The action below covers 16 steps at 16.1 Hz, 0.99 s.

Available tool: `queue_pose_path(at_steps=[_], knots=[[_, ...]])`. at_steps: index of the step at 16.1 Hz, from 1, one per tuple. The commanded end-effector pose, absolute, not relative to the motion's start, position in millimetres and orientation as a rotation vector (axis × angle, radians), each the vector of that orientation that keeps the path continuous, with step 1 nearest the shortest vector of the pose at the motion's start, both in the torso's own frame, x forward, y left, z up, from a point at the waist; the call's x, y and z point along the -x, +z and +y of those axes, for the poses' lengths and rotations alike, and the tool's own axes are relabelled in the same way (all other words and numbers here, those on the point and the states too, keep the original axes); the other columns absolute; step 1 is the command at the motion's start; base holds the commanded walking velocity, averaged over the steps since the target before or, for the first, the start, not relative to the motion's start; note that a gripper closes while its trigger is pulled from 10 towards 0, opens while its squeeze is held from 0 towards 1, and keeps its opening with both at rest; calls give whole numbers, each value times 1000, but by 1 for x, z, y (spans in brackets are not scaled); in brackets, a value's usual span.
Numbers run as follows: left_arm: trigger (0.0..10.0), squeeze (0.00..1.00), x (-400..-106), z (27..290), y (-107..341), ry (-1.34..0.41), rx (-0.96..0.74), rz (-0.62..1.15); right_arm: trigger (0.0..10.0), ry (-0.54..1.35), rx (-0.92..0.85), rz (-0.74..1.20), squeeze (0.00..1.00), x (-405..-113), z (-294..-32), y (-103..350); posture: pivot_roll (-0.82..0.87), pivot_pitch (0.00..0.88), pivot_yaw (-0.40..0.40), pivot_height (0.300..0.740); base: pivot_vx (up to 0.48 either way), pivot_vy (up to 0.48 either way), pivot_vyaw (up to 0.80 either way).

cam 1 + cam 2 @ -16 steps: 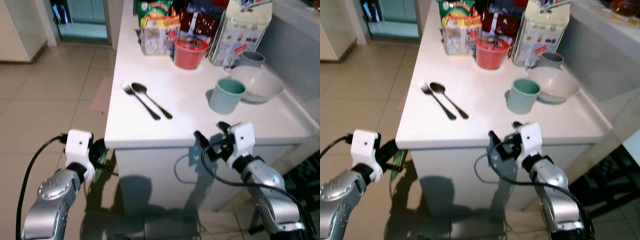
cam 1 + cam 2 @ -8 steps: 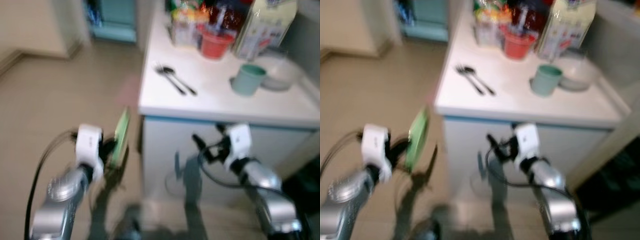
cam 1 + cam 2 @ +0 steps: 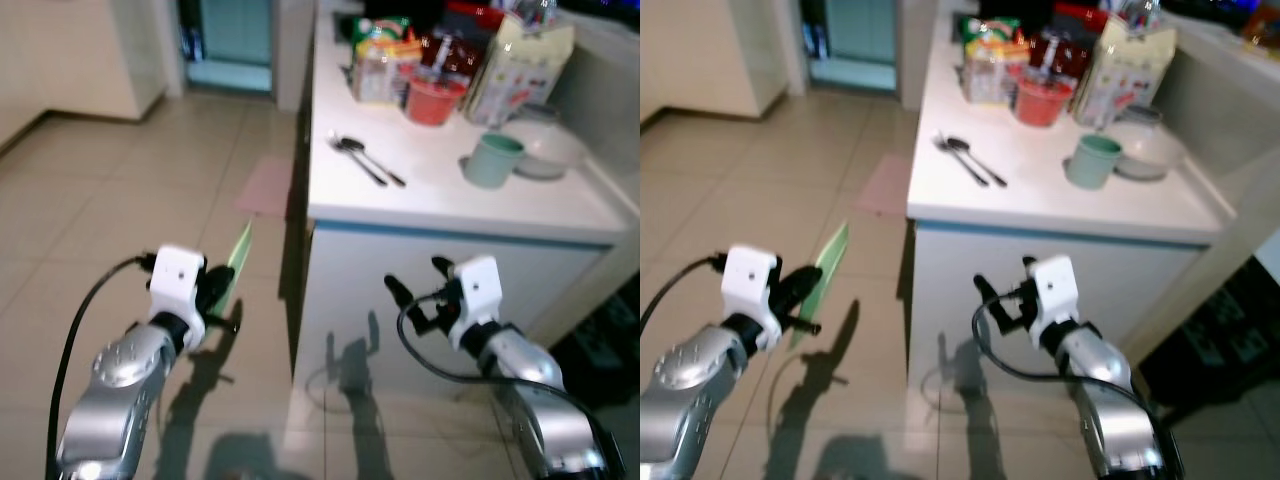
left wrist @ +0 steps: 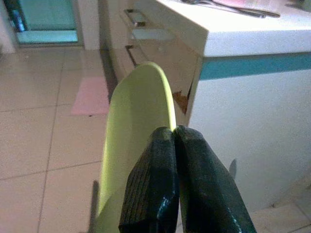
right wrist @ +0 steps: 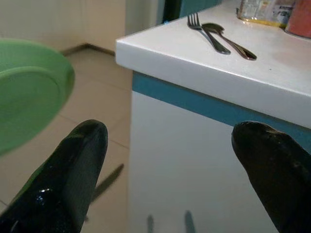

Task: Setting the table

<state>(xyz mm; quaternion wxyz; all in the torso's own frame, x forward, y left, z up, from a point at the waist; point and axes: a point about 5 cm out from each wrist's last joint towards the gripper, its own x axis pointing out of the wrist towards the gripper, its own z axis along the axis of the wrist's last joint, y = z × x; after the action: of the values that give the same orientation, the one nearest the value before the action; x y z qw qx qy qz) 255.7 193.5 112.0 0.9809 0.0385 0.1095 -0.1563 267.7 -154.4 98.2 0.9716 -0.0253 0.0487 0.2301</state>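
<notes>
My left gripper (image 4: 172, 133) is shut on the rim of a light green plate (image 4: 133, 145), held on edge low over the floor to the left of the white table (image 3: 450, 205); the plate (image 3: 238, 258) also sits beside that gripper (image 3: 215, 295) in the left eye view. My right gripper (image 3: 415, 280) stands open in front of the table's side, below its top, with nothing between its fingers (image 5: 73, 165). A fork and a spoon (image 3: 368, 165) lie together on the table top. A teal cup (image 3: 492, 160) and a pale bowl (image 3: 545, 155) stand to their right.
Snack packets (image 3: 385, 60), a red cup (image 3: 433, 98) and a tall carton (image 3: 515, 60) crowd the table's far end. A pink mat (image 3: 265, 187) lies on the tiled floor by the table's left side. A doorway (image 3: 225, 40) opens at the back.
The camera has pulled back from the table and the blur has cleared. The table now looks farther and the green plate in my left gripper is still in view.
</notes>
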Motion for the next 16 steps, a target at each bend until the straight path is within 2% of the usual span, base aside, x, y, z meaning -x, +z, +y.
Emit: queue_pose_path(at_steps=[1,10,14,16], knots=[[10000,0,-259,186,121,-347,-92,172,10000,451,60,113,0,-267,-160,97,89,0,-63,740,0,-480,0],[10000,0,-260,184,120,-349,-109,173,10000,446,60,119,0,-266,-161,95,90,0,-63,740,0,-480,0],[10000,0,-262,181,121,-355,-144,165,10000,434,63,118,0,-268,-163,96,86,0,-62,740,0,0,0],[10000,0,-267,180,126,-360,-254,136,10000,423,59,117,0,-269,-163,96,86,0,-62,740,0,0,0]])
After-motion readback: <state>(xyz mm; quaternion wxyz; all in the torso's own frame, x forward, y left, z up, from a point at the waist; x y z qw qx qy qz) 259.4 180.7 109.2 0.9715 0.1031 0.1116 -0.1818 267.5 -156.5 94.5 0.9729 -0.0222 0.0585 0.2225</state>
